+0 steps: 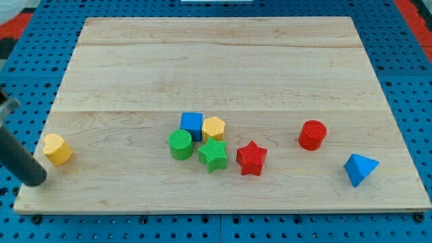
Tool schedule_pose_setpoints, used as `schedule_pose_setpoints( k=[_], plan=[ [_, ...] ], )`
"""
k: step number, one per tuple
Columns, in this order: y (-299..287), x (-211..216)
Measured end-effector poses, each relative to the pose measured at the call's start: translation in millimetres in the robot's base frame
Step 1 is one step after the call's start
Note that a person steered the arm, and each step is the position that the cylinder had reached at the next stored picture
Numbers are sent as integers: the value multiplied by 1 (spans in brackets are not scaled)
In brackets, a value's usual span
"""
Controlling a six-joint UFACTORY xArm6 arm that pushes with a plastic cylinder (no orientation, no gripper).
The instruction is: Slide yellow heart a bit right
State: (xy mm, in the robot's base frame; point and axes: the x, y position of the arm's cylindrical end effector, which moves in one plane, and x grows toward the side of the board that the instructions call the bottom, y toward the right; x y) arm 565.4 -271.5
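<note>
Yellow heart (57, 148) sitting way over at the view's left edge of the wooden board (216, 67), near the bottom corner, well apart from everything else. Looking like a stubby rounded block from this angle, heart shape still readable, and being the lone yellow piece on that side.

Rod coming in diagonally from the view's left, with my tip (37, 181) resting just beside the heart, a touch lower and to its left. Not quite touching as far as can be told, maybe a sliver of gap. Nothing being held or clamped, obviously, just a bare rod, no opening or closing to speak of.

Placement making sense though: sitting on the heart's left side so a rightward sweep shoves it right. Being slightly low probably means risking a nudge up and right instead of straight right, so likely needing to shift up a bit first.

Rest of the crowd bunching mid-board: blue cube (192, 124), orange-yellow hexagon-ish block (214, 127), green cylinder (180, 144), green star (213, 155), red star (252, 158). Red cylinder (312, 134) and blue triangle-ish block (360, 168) hanging out at the view's right. Plenty of open board between heart and cluster, so a small push not bumping anything.
</note>
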Motion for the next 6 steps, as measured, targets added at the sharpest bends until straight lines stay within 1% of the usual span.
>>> schedule_pose_setpoints(
  k=[1, 2, 3, 4, 5, 6],
  plan=[
    [32, -34],
    [84, -67],
    [31, -35],
    [-4, -19],
    [1, -64],
    [65, -78]
  ],
)
